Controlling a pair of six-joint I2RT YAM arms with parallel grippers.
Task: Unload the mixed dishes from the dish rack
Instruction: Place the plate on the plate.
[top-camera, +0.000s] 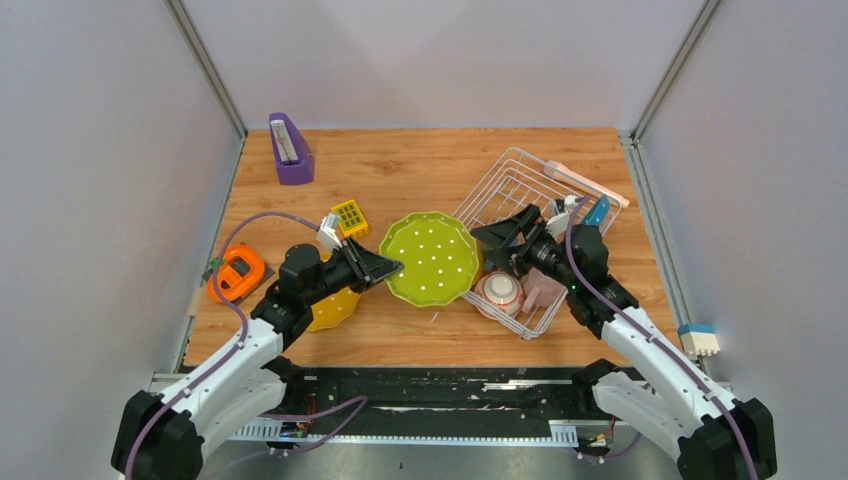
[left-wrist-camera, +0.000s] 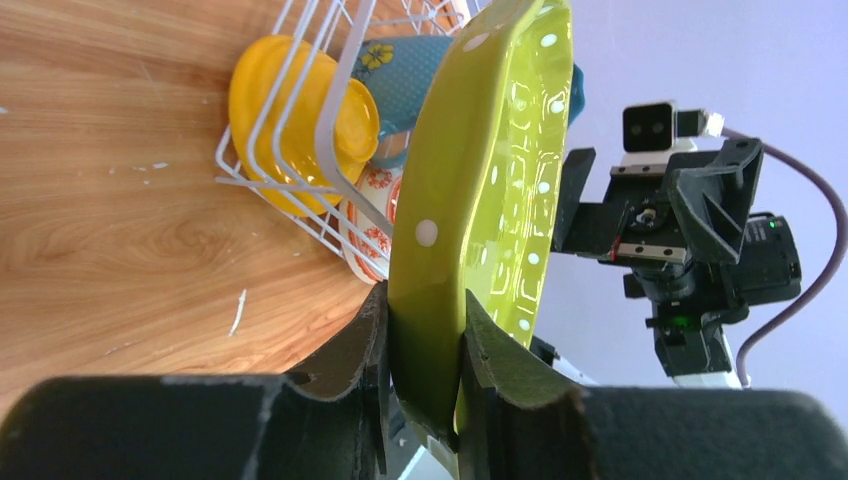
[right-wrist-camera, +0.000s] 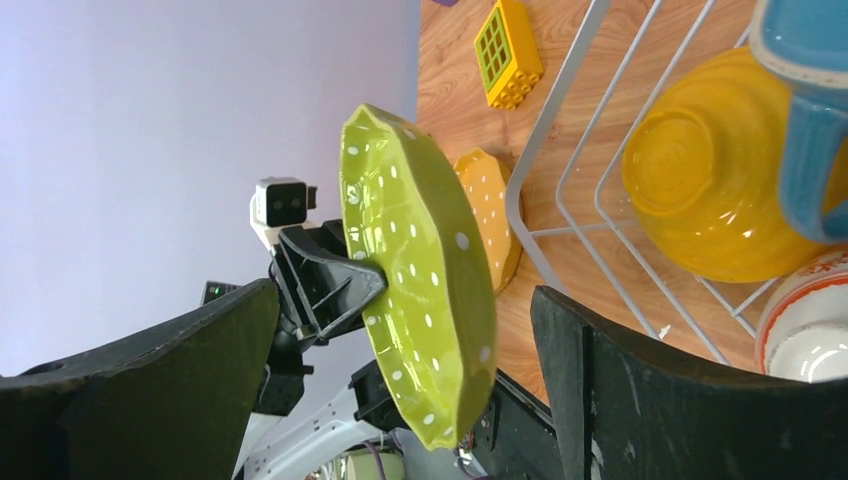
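Observation:
The scalloped green white-dotted plate (top-camera: 432, 258) is held off the table, just left of the dish rack (top-camera: 510, 175). My left gripper (top-camera: 390, 268) is shut on its left rim, one finger on each face (left-wrist-camera: 425, 365). My right gripper (top-camera: 487, 248) stands open by the plate's right rim. In the right wrist view the plate (right-wrist-camera: 420, 270) sits in the gap between its fingers (right-wrist-camera: 405, 295) without touching either. In the rack lie a yellow-orange bowl (right-wrist-camera: 710, 180), a blue mug (right-wrist-camera: 810, 100), a red-rimmed cup (top-camera: 500, 292) and a pink mug (top-camera: 546, 288).
A yellow dotted plate (top-camera: 333, 308) lies on the table under my left arm. A yellow grid block (top-camera: 350, 217), an orange round gadget (top-camera: 238, 273) and a purple holder (top-camera: 290, 150) stand on the left. A blue-and-white block (top-camera: 699, 340) sits off the right edge.

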